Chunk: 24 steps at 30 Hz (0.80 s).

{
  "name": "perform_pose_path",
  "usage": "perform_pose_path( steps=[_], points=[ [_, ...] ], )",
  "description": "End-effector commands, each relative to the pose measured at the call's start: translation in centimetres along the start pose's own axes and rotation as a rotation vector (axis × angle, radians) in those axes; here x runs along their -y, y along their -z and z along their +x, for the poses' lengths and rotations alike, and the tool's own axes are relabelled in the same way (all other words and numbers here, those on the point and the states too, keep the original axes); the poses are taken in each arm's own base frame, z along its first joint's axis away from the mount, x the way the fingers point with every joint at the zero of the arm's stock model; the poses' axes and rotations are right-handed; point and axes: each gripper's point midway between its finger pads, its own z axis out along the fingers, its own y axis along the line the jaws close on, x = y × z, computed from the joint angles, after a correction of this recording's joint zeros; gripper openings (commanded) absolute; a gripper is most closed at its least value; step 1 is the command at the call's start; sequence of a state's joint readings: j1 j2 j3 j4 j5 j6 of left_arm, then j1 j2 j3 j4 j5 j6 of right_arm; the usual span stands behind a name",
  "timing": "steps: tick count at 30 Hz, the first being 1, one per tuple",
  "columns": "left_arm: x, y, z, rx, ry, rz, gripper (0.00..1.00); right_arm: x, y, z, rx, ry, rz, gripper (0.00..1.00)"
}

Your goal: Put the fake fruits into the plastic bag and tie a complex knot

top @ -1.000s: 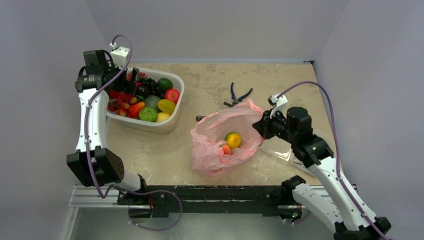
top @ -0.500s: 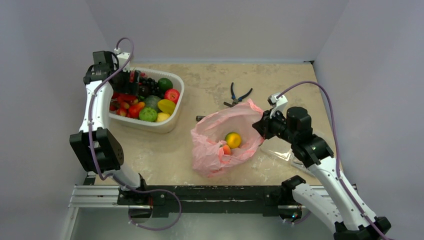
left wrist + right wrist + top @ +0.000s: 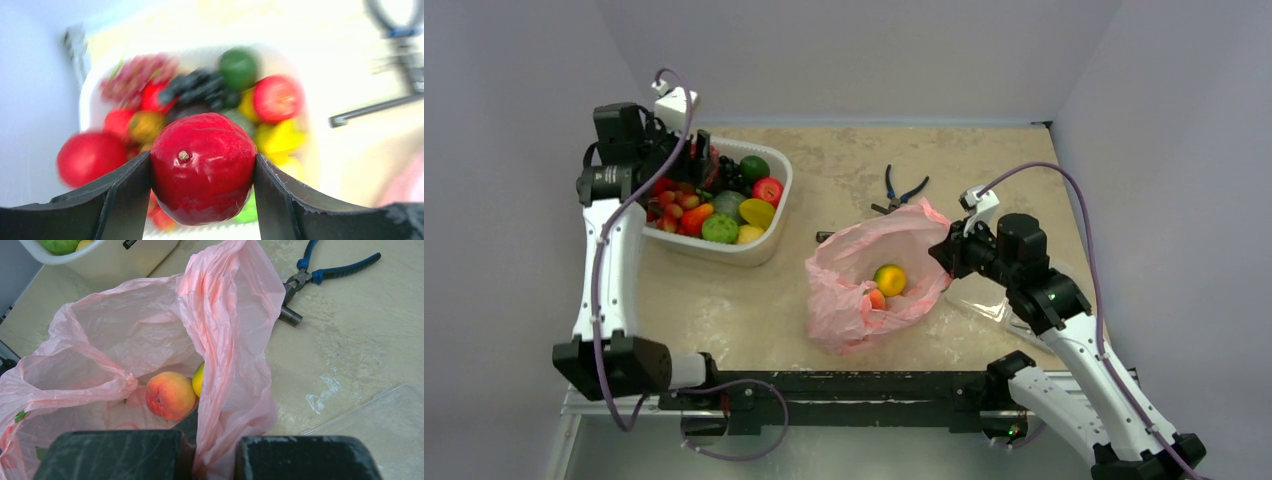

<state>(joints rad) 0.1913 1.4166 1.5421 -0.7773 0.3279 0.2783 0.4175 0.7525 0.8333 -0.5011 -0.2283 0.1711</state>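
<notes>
Left fingers (image 3: 122,200): clamped on a red fruit (image 3: 202,167).
Beyond it: fake fruits (image 3: 277,97) in a white tub (image 3: 89,87), blurred; the dark cluster (image 3: 200,90) may be grapes.
Right fingers (image 3: 110,455): pinched together on the plastic bag (image 3: 230,340) film.
Ahead: peach fruit (image 3: 170,395) inside, another half hidden.

Beige table (image 3: 754,300) — white tub (image 3: 744,250), pink bag (image 3: 839,320), blue-handled pliers (image 3: 904,190)

Beige marbled tabletop (image 3: 844,165) between plain pale grey walls (image 3: 854,60), dark metal rail (image 3: 844,385) along its near edge
</notes>
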Motion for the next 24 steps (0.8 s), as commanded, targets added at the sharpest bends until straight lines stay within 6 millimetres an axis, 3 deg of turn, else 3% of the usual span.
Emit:
perform_pose_path(
  steps=[1, 4, 7, 12, 16, 19, 21, 24],
  points=[
    [13.7, 4.9, -5.3, 0.28, -0.243, 0.409, 0.48, -0.8, 0.8, -2.0, 0.059, 0.022, -0.031, 0.0],
    [22.8, 5.9, -4.1, 0.311, -0.353, 0.651, 0.5, -0.8, 0.8, -2.0, 0.062, 0.024, -0.034, 0.0],
    [30.4, 6.1, -1.4, 0.301, -0.479, 0.828, 0.5, -1.0, 0.8, -2.2, 0.066, 0.027, -0.042, 0.0],
    [39.4, 5.1, 3.0, 0.274, -0.63, 0.97, 0.5, -1.3, 0.8, -2.4, 0.071, 0.03, -0.06, 0.0],
    [43.4, 1.8, 5.5, 0.171, -0.622, 0.952, 0.5, -1.6, 0.8, -2.5, 0.072, 0.029, -0.074, 0.0],
    [45.2, -0.2, 7.8, 0.125, -0.652, 0.952, 0.52, -1.7, 0.9, -2.6, 0.073, 0.03, -0.077, 0.0],
    [45.6, -1.2, 9.1, 0.109, -0.685, 0.941, 0.61, -1.7, 0.9, -2.5, 0.071, 0.031, -0.079, 0.0],
    [45.2, -1.9, 9.4, 0.101, -0.705, 0.913, 0.81, -1.7, 1.1, -2.4, 0.07, 0.03, -0.08, 0.0]
  ],
)
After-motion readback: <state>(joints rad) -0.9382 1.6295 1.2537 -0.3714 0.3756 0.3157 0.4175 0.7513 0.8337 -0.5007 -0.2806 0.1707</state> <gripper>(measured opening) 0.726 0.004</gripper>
